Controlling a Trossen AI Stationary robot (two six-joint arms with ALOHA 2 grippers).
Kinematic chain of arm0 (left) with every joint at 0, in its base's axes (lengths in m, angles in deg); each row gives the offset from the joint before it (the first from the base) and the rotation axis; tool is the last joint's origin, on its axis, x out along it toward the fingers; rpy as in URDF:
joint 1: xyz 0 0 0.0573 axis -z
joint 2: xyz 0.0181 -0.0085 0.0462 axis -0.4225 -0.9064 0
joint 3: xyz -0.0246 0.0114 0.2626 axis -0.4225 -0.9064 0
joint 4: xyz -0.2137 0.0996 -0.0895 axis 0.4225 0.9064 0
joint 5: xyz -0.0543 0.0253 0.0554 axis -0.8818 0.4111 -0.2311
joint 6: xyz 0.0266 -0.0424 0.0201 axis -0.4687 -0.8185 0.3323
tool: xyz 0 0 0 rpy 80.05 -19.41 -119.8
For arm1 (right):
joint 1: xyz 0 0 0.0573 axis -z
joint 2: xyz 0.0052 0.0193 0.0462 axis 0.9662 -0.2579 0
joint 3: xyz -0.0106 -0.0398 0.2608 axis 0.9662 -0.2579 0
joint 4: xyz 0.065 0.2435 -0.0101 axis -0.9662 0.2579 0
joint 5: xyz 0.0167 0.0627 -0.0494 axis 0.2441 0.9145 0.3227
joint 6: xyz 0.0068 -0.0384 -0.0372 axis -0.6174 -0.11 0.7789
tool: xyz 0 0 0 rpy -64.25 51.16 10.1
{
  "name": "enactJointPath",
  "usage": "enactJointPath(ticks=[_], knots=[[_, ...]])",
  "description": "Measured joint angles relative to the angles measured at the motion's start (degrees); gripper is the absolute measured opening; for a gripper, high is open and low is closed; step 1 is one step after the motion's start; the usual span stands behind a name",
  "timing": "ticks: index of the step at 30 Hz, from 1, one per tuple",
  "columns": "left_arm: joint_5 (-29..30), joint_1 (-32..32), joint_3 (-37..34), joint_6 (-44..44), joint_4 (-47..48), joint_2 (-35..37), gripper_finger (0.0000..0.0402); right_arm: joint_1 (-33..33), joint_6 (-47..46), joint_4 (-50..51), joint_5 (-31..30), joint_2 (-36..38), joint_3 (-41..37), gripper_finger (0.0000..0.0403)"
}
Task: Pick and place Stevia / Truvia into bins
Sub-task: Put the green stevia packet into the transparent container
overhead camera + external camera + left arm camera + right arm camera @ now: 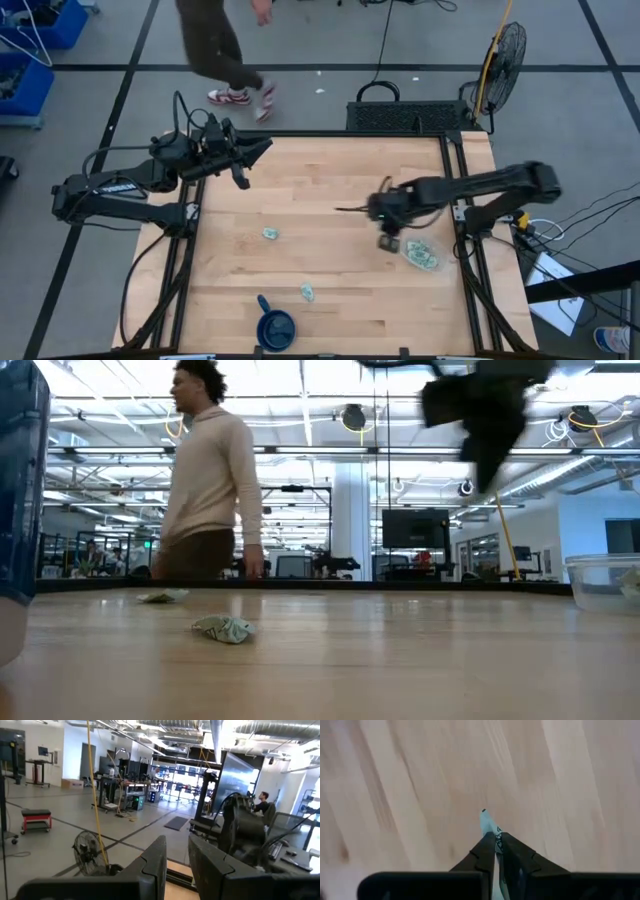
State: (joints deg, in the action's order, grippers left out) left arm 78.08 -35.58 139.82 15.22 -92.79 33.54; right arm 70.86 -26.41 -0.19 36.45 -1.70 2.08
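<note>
My right gripper (388,243) hangs above the table's right half, just left of the clear bin (421,256), and is shut on a pale green and white sachet (485,820). The bin holds some sachets and also shows in the low view (605,580). Two more sachets lie flat on the wood, one mid-table (270,233) and one nearer the front (307,291); both show in the low view (225,628) (160,597). My left gripper (255,150) waits above the table's far left corner, empty, with a narrow gap between its fingers (155,865). My right gripper pinches the sachet between its two fingers, which point down from above. One end of the sachet (486,825) sticks out past the fingertips. The sachet is lifted clear of the table.
A dark blue mug (275,327) stands at the front edge, left of centre. A person (230,50) walks on the floor beyond the far edge. A fan (503,55) and a black crate (400,115) stand behind the table's far right corner.
</note>
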Motion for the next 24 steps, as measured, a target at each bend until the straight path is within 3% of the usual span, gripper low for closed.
enactJointPath(ticks=[3,7,17,24], knots=[[0.29,0.00,0.00,0.17,-0.03,0.00,0.0086,-2.78,-7.65,10.86,-0.33,5.00,-0.24,0.0025],[0.39,0.00,0.00,-0.19,-0.06,0.00,0.0086,-7.08,-16.58,15.35,-0.25,9.69,-0.67,0.0040],[0.37,0.00,0.00,-0.22,-0.09,0.00,0.0086,-12.60,-25.93,7.67,1.43,11.67,-16.87,0.0059],[0.33,0.02,0.00,-0.26,-0.13,0.00,0.0086,-10.94,-21.55,4.78,1.25,11.78,-16.31,0.0060]])
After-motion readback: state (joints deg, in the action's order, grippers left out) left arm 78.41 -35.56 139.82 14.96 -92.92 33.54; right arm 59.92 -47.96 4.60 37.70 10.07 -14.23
